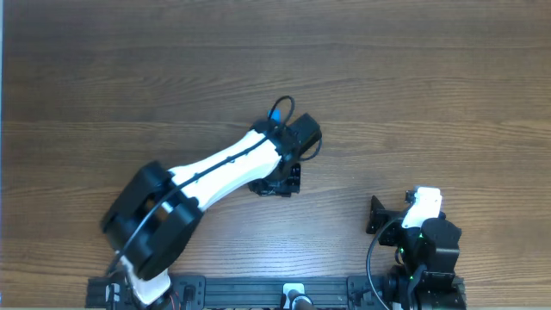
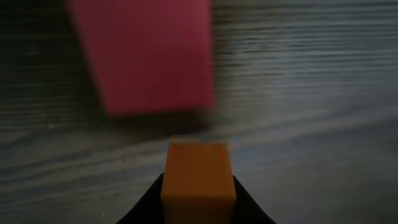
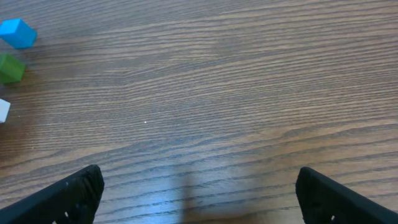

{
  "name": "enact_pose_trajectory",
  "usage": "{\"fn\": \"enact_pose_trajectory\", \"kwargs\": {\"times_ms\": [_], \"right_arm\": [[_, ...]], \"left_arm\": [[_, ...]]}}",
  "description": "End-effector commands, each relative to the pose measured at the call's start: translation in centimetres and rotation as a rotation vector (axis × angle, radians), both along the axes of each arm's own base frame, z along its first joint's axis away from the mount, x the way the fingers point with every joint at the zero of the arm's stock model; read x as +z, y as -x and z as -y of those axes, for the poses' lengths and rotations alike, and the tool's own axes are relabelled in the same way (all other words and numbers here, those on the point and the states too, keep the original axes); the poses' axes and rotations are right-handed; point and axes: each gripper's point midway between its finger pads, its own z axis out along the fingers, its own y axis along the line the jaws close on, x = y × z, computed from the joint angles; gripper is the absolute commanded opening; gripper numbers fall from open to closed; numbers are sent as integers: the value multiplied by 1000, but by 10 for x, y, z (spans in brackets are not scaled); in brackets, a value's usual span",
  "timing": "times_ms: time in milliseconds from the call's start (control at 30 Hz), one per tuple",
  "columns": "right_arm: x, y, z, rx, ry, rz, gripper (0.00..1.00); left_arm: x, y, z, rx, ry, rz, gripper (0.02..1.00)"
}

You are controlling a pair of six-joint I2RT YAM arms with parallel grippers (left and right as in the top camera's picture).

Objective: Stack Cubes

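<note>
We see the left claw (image 2: pixel 199 204) clamped on an orange cube (image 2: pixel 198 174) close above the desk (image 2: pixel 323 74), though we cannot tell whether the cube touches the wood. A red cube (image 2: pixel 143 53) sits just beyond it. The right claw (image 3: pixel 199 190) rests near its own base, fingers wide apart. Well apart from it, a blue cube (image 3: pixel 18 33) and a green cube (image 3: pixel 10 67) lie near each other.
</note>
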Motion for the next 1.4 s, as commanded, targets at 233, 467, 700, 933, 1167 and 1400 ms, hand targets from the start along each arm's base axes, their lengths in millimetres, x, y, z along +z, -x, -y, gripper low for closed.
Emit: {"fn": "enact_pose_trajectory", "kwargs": {"times_ms": [233,467,700,933,1167,1400], "right_arm": [[0,0,0,1,2,5,993],[0,0,0,1,2,5,993],[0,0,0,1,2,5,993],[0,0,0,1,2,5,993],[0,0,0,1,2,6,993],[0,0,0,1,2,5,993]], "left_arm": [[64,-32,-6,55,40,99,38],[73,-55,-6,68,53,117,38],[55,-63,-6,71,25,87,38],[44,-62,-6,72,7,66,38],[39,-61,-6,71,-1,53,40],[36,-61,-6,71,-7,47,38]]}}
